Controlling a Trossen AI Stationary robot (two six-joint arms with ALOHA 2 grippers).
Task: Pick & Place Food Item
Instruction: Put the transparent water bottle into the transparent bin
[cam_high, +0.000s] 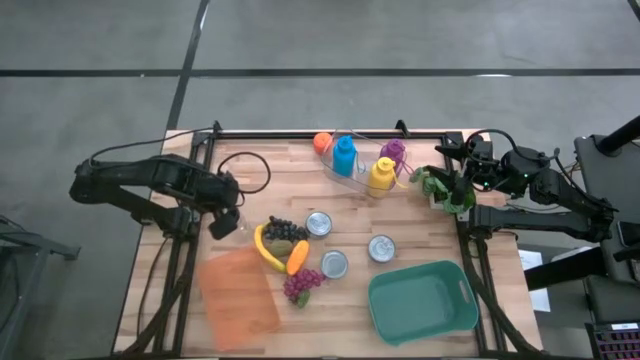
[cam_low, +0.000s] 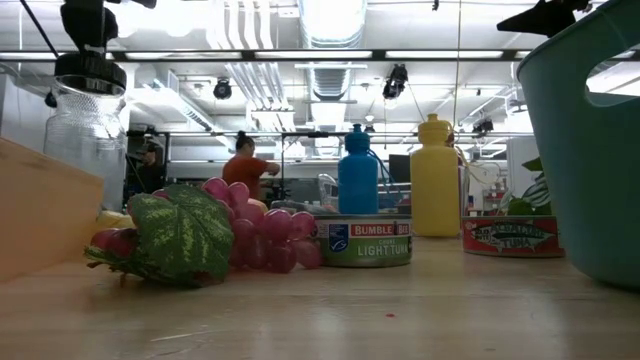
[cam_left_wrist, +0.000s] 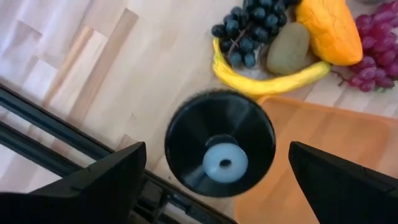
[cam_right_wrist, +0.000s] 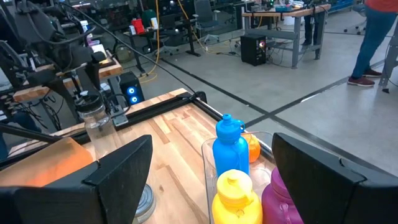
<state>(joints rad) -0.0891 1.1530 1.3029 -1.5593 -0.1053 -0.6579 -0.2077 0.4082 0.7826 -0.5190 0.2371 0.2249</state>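
Observation:
A clear jar with a black lid stands on the table's left part, beside the orange cutting board. My left gripper hangs above it, pointing down and open, with one finger on either side of the lid and clear of it. Toy food lies at the table's middle: a banana, dark grapes, a kiwi, an orange fruit and purple grapes. My right gripper waits open at the table's right edge, above a green leafy item.
Three tuna cans stand near the middle. A clear tray at the far side holds blue, yellow and purple bottles. A teal bin sits near right. People move in the room behind.

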